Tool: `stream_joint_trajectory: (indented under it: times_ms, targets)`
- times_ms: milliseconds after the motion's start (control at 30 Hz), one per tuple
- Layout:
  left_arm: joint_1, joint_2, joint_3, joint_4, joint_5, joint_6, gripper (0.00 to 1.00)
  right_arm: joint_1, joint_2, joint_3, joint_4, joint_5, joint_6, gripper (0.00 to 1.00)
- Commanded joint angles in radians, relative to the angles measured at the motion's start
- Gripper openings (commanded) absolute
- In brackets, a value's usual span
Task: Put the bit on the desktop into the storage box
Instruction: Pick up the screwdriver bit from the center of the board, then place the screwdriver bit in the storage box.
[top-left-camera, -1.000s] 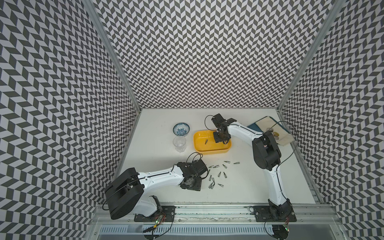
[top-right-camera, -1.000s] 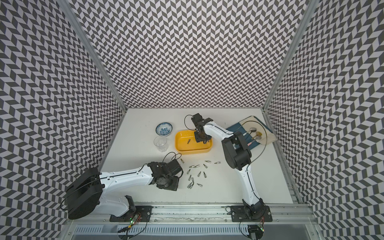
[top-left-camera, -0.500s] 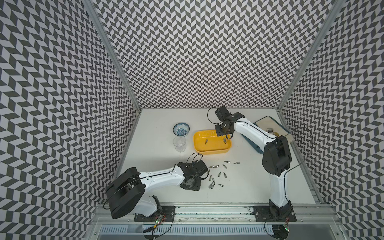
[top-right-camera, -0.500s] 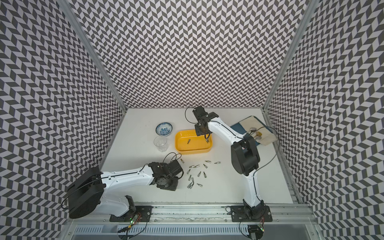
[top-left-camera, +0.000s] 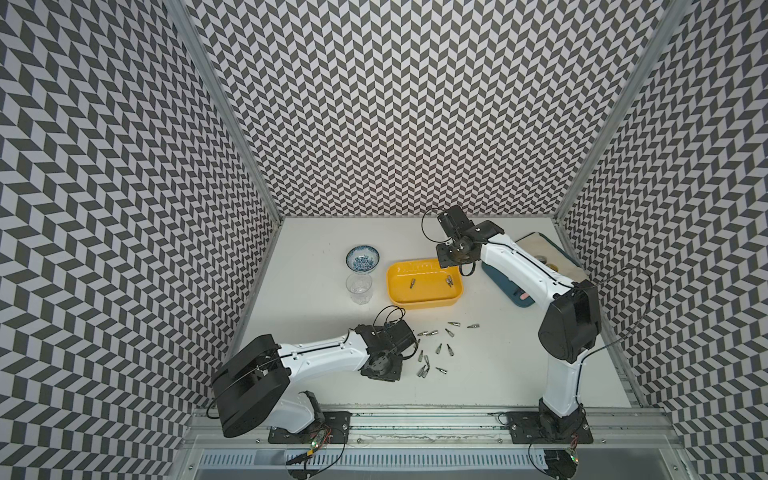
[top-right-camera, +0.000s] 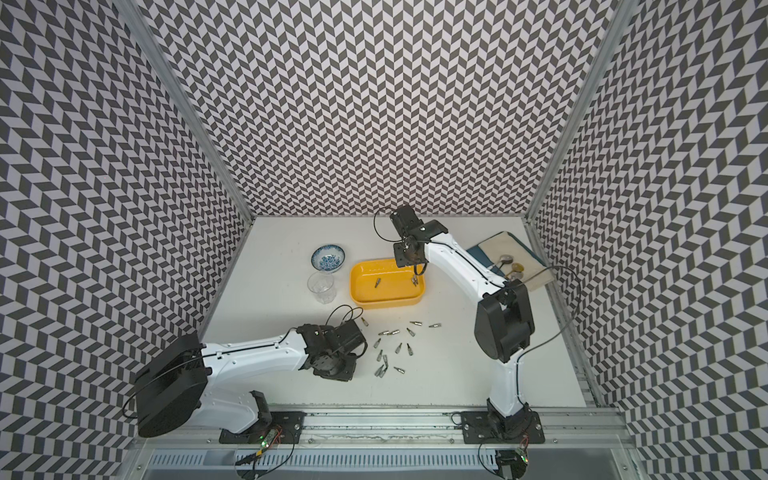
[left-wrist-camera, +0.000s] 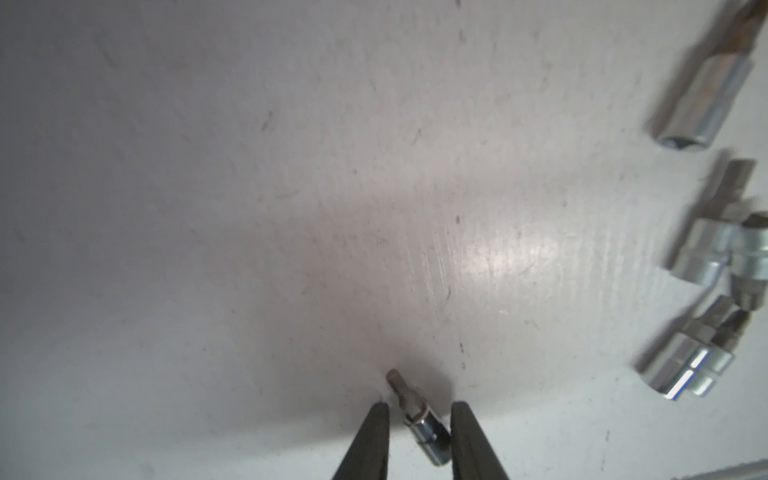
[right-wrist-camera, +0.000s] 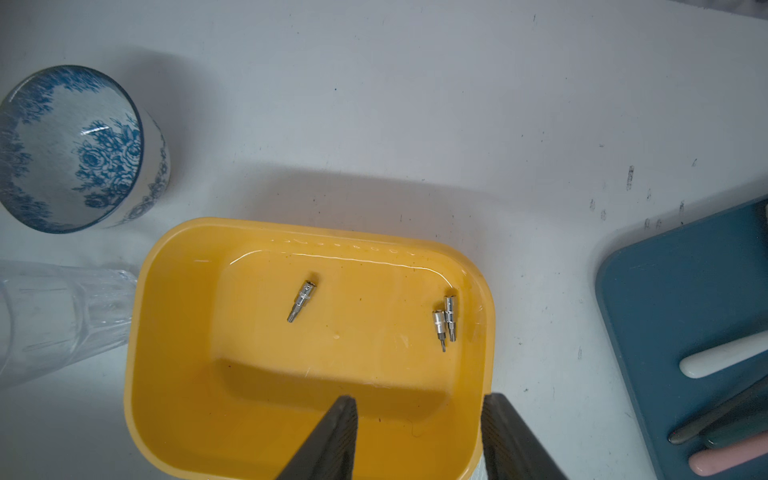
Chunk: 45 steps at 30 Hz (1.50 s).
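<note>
- Left tool (left-wrist-camera: 419, 406) stands narrowly spread around a bit (left-wrist-camera: 423, 424) lying on the table (left-wrist-camera: 249, 208), with a gap showing beside it.
- Right tool (right-wrist-camera: 419, 399) is spread and empty above the yellow storage box (right-wrist-camera: 174, 332), which holds three bits (right-wrist-camera: 302, 299).

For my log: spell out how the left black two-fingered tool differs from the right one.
The left tool straddles a small silver bit on the white table; the right tool holds nothing. The left tool's jaws stand narrower than the right tool's. The left tool is down at the table; the right tool hangs above the shallow yellow plastic storage box. Both have dark tapered fingers.
</note>
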Motion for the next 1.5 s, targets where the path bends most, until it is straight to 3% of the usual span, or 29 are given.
stream_joint_trajectory:
  times_ms: [0,267,433,567,733,1033,1133,1267,1467]
  targets:
    - [-0.014,-0.021,-0.016,-0.017,0.008,0.006,0.29,0.001,-0.038,-0.021,0.0,0.017,0.015,0.53]
    - [-0.024,-0.024,-0.026,-0.026,0.008,0.001,0.23,-0.002,-0.084,-0.076,0.0,0.029,0.036,0.53]
    - [-0.026,-0.023,-0.028,-0.019,0.007,0.004,0.14,-0.002,-0.129,-0.099,-0.001,0.024,0.048,0.53]
    - [-0.026,-0.02,-0.021,-0.021,0.003,0.011,0.0,-0.004,-0.184,-0.148,0.0,0.033,0.064,0.53]
    - [-0.024,-0.026,0.041,-0.057,-0.003,0.032,0.0,-0.028,-0.301,-0.286,0.065,-0.009,0.093,0.54]
    - [0.081,0.011,0.408,-0.215,-0.002,0.205,0.0,-0.04,-0.522,-0.61,0.172,-0.063,0.182,0.55]
    - [0.152,0.084,0.554,-0.256,0.002,0.295,0.0,-0.04,-0.572,-0.681,0.182,-0.065,0.211,0.61]
    - [0.241,0.204,0.715,-0.284,0.006,0.399,0.0,-0.04,-0.61,-0.75,0.197,-0.115,0.23,0.62]
    - [0.337,0.39,0.856,-0.265,0.004,0.501,0.0,-0.04,-0.659,-0.845,0.22,-0.155,0.248,0.62]
